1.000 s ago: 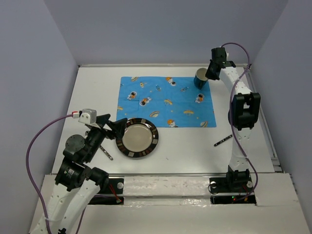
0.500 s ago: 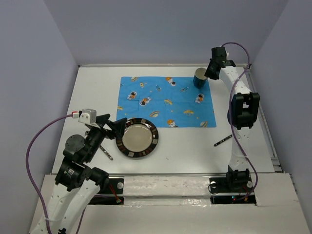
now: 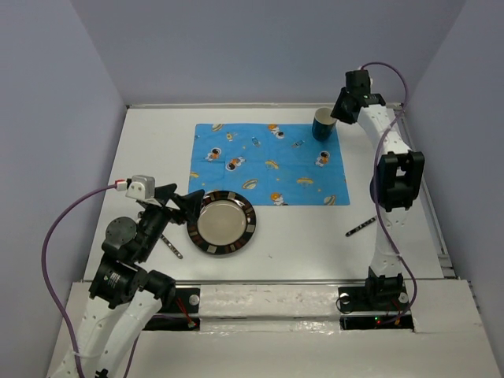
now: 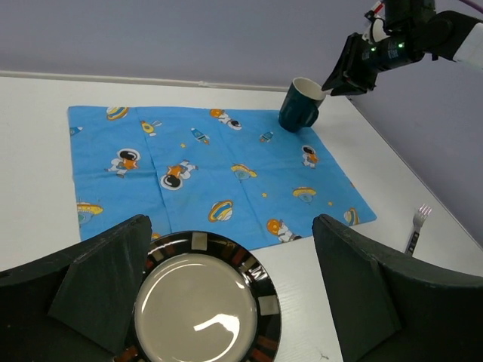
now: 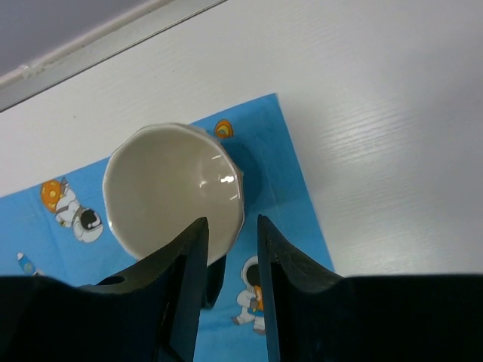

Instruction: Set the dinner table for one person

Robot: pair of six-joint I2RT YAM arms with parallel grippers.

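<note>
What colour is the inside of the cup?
The cup is off-white inside, clearest in the right wrist view.

The dinner table [image 3: 299, 236] is coloured white, the mat [image 3: 269, 164] is printed blue with astronauts, the mug [image 3: 322, 124] teal.

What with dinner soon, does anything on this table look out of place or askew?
The plate sits mostly off the blue mat, only its far rim at the mat's near edge. The fork lies slanted on the table, well to the right. The mug stands upright on the mat's far right corner. Nothing looks spilled.
</note>
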